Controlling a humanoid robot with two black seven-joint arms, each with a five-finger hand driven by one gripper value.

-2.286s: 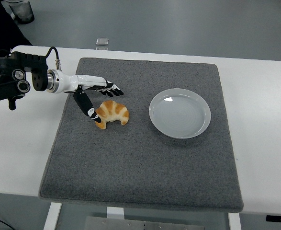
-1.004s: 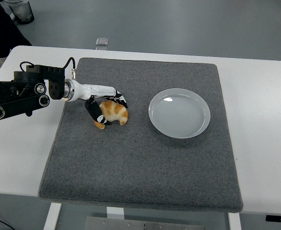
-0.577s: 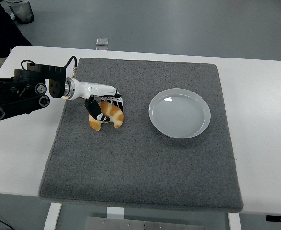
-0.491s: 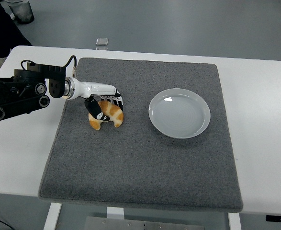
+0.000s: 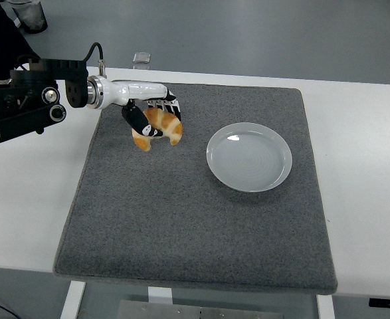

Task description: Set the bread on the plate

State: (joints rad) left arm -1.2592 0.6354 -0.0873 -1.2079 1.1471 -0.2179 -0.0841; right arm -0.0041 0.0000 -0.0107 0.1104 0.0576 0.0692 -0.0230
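Curling around the bread [image 5: 163, 126], the fingers [image 5: 141, 123] of the left hand [image 5: 149, 114] are closed on it, well left of the plate [image 5: 249, 157].

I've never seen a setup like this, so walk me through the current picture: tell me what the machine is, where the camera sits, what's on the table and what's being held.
The picture comes from a camera high on the robot's own side, looking forward and down over a white table. The black arm entering from the left edge belongs to a humanoid robot and ends in a five-fingered left robot hand. Its fingers are curled around a croissant, the bread in this job, and it appears held just above the grey mat that covers most of the table. To the right on the mat sits a round, empty plate, where the bread is meant to go; it has not got there yet. The right arm is not in the picture. A small clear object lies at the table's far edge; I cannot tell what it is.
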